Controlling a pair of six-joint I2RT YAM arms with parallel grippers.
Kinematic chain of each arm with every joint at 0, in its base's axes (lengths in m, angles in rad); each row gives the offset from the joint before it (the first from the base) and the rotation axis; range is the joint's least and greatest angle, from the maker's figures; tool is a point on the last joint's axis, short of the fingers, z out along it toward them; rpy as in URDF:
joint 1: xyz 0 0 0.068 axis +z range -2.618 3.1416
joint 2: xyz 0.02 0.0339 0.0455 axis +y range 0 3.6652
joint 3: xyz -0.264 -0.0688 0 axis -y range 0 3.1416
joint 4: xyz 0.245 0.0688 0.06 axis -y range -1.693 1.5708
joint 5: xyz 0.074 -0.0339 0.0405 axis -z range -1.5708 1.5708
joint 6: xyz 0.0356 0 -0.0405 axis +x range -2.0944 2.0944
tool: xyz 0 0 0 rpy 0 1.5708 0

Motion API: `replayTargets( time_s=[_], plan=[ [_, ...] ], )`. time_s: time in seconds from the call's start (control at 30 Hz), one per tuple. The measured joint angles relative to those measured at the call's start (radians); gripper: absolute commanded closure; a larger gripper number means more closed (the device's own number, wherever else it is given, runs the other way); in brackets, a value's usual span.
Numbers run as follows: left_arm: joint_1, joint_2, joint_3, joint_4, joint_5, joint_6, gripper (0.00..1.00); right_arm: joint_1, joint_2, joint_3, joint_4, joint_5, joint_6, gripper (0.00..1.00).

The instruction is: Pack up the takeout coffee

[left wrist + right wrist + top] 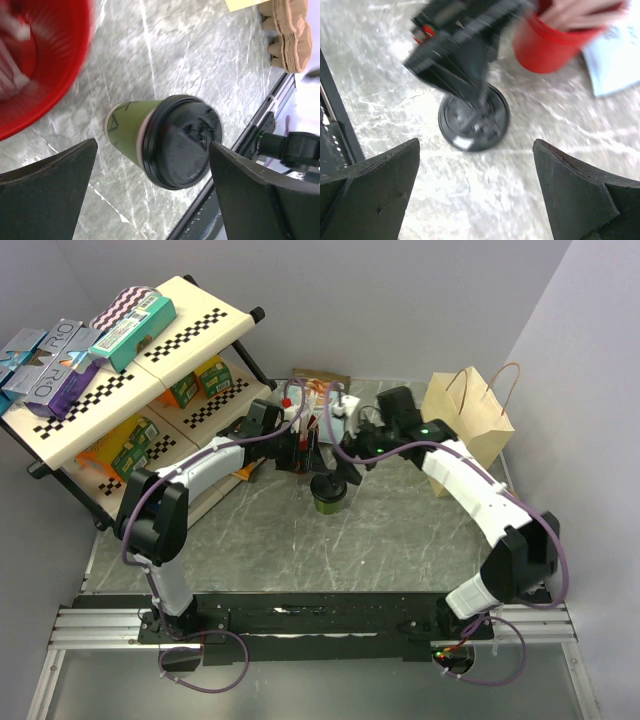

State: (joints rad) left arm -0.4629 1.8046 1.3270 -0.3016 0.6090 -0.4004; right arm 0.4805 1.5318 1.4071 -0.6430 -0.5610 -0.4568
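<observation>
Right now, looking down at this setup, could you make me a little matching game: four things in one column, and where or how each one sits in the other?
Things:
1. takeout coffee
2. red cup
3. paper bag
4. shelf

Descriptions:
a. far left, with checkered strips
b. far right, brown, handles up
c. in the middle, upright, black lid on
d. close beside the coffee

Pairs: 1-c, 2-d, 3-b, 4-a.
</observation>
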Motion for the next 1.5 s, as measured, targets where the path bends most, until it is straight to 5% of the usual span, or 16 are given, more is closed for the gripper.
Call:
replayTargets(
  time_s=[0.17, 0.2, 0.23, 0.33, 0.87, 1.5],
  plan=[
    [-0.021, -0.071, 0.018, -0.035, -0.024, 0.086, 0.01, -0.140, -0.066, -0.039, -0.030, -0.043, 0.093, 0.38],
    [-0.024, -0.085, 0.018, -0.042, -0.024, 0.098, 0.01, -0.162, -0.064, -0.054, -0.031, -0.047, 0.113, 0.50],
    [-0.026, -0.103, 0.018, -0.053, -0.026, 0.112, 0.01, -0.187, -0.058, -0.075, -0.033, -0.037, 0.143, 0.72],
    [-0.030, -0.163, 0.005, -0.082, -0.026, 0.160, 0.01, -0.213, -0.011, -0.128, -0.057, 0.000, 0.208, 1.00],
    [-0.013, -0.527, -0.072, -0.319, -0.048, 0.479, 0.01, -0.135, 0.328, -0.102, -0.024, 0.011, 0.406, 1.00],
    [0.051, -0.534, -0.029, -0.401, -0.119, 0.530, 0.01, 0.044, 0.494, 0.066, 0.024, -0.044, 0.520, 0.96]
  ],
)
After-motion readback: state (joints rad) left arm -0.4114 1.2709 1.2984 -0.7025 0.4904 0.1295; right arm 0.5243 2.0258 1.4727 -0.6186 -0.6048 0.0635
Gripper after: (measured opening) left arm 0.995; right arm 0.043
